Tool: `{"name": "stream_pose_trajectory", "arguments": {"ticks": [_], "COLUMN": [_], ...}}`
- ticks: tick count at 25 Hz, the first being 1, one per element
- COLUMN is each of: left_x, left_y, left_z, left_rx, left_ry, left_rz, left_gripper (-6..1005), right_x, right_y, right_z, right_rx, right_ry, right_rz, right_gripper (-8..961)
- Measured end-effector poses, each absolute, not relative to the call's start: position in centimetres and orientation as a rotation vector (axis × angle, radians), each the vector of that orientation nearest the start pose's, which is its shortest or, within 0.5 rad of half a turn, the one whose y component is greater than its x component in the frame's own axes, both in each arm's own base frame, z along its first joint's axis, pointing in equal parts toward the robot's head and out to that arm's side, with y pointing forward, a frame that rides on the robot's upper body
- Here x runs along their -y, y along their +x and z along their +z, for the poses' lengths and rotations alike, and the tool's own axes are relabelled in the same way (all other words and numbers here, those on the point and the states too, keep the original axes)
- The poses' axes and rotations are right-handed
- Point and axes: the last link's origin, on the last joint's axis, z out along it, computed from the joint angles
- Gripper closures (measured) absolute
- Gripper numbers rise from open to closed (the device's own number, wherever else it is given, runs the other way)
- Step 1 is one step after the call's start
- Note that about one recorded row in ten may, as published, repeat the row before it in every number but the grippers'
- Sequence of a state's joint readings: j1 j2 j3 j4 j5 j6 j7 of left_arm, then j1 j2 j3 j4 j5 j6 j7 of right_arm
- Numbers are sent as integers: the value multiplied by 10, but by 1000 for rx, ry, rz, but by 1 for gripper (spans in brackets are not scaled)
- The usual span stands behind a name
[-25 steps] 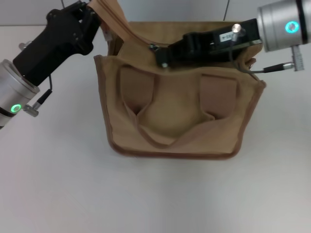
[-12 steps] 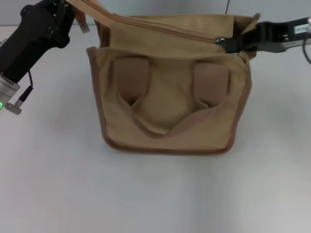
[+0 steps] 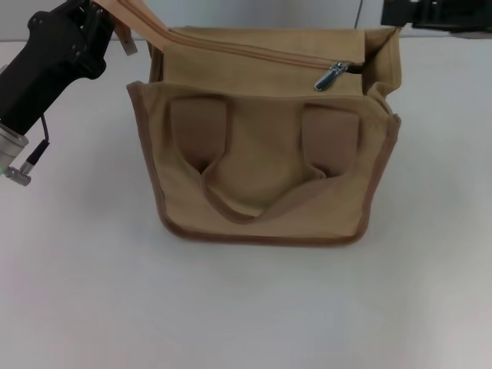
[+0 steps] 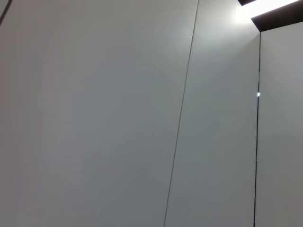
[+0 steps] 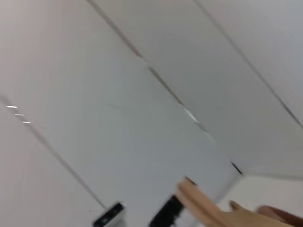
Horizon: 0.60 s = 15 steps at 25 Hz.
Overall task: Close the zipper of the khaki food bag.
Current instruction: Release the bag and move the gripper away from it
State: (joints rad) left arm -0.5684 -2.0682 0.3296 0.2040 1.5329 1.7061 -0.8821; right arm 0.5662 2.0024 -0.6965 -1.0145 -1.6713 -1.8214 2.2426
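The khaki food bag point(image 3: 261, 177) stands on the white table with its looped handle facing me. The zipper point(image 3: 254, 52) runs along its top. The silver pull tab point(image 3: 331, 76) hangs free near the right end. My left gripper point(image 3: 108, 11) is at the far left top edge, shut on the tan tail of the zipper track point(image 3: 142, 19) and holding it taut and raised. My right gripper point(image 3: 401, 13) is at the far right top edge, clear of the bag, and touches nothing. A tan bag corner point(image 5: 208, 210) shows in the right wrist view.
The white table point(image 3: 246, 307) spreads out in front of the bag and to both sides. A grey panelled wall point(image 4: 142, 113) fills the left wrist view and most of the right wrist view.
My right gripper drew the pull tab rightward along the track, let it go and withdrew up and to the right. The bag shifted slightly left. The left gripper kept hold of the zipper tail.
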Motion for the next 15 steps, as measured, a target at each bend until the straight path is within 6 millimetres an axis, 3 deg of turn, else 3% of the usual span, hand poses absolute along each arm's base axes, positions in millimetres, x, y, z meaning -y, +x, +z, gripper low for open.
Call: {"name": "stream_pose_trajectory", "arguments": {"ticks": [4, 6, 7, 10, 12, 15], "left_x": [-333, -333, -333, -332, -331, -330], "left_y": [-245, -246, -246, -247, -249, -252], "left_z": [24, 24, 23, 23, 22, 22], "left_rx": [393, 394, 398, 404, 409, 413], "left_ry": [-2004, -2004, -2003, -2004, -2011, -2013], "left_rz": [-1425, -1425, -1420, -1414, -1404, -1393], "left_gripper": [979, 979, 979, 979, 979, 979], "right_x": [-321, -316, -305, -294, -279, -268], "right_y": [191, 194, 203, 214, 229, 238], "right_z": [92, 87, 78, 67, 45, 27], "right_rx": [-717, -647, -499, -377, -231, -145], "right_ry": [-2845, -2860, -2874, -2870, -2873, -2884], "right_rz": [1258, 1276, 1304, 1302, 1256, 1197], "right_gripper": [635, 542, 495, 441, 405, 351]}}
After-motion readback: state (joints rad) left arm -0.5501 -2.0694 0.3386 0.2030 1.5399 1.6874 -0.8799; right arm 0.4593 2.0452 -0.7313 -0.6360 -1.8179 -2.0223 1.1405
